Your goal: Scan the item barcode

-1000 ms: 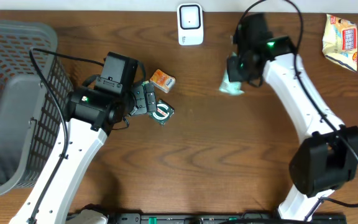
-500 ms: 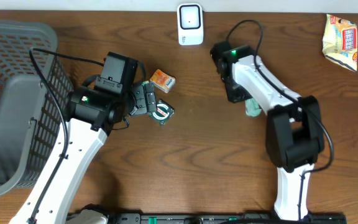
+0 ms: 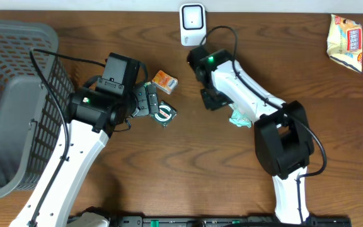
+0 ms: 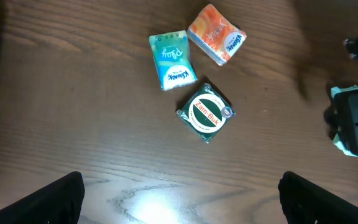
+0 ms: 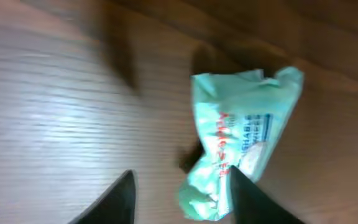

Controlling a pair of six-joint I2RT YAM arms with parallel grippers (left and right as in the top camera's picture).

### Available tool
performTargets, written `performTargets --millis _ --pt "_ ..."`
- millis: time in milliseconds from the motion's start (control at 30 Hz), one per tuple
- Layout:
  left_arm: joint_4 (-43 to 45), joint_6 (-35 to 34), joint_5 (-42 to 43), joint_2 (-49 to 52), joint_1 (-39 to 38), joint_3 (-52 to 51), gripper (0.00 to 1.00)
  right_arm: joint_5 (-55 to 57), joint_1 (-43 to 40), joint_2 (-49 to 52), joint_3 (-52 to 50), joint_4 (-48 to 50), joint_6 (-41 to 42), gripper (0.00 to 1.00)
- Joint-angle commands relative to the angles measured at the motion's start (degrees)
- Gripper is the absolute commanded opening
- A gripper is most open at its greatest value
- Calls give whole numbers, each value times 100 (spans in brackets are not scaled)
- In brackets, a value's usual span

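Mint-green wipes packet [image 5: 244, 134] lies crumpled on the table [image 5: 55, 93], the parted jaws of the right gripper [image 5: 180, 174] above and beside it. Soft, light, slippery (probably); pinch across its middle. Left gripper [image 4: 180, 180] gapes, empty.

Basket [image 3: 43, 38] at left, scanner [image 3: 193, 24] at the back edge, snack bag [image 3: 346, 41] far right, wipes pack [image 3: 239, 118] mid-table.
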Motion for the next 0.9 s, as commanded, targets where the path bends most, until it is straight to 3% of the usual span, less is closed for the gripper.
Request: performTargets --millis 0,133,333,600,767,867 --pt "-9 33 -55 -20 9 87 98 4 -85 -81 221 -157 -28 55" --pt "-9 33 -55 -20 9 87 98 -2 -435 -81 245 -356 -9 62" --pt "-9 31 -55 -20 9 87 98 -804 -931 -79 26 -413 -579 62" --pt "-9 33 -55 -20 9 87 98 -992 -1185 -79 -647 90 -614 63" --pt "-9 33 -55 -20 9 87 98 -1036 -1169 -79 -977 531 -608 51" --pt "-9 33 -55 -20 9 87 98 -1034 -1167 -79 -979 636 -564 22"
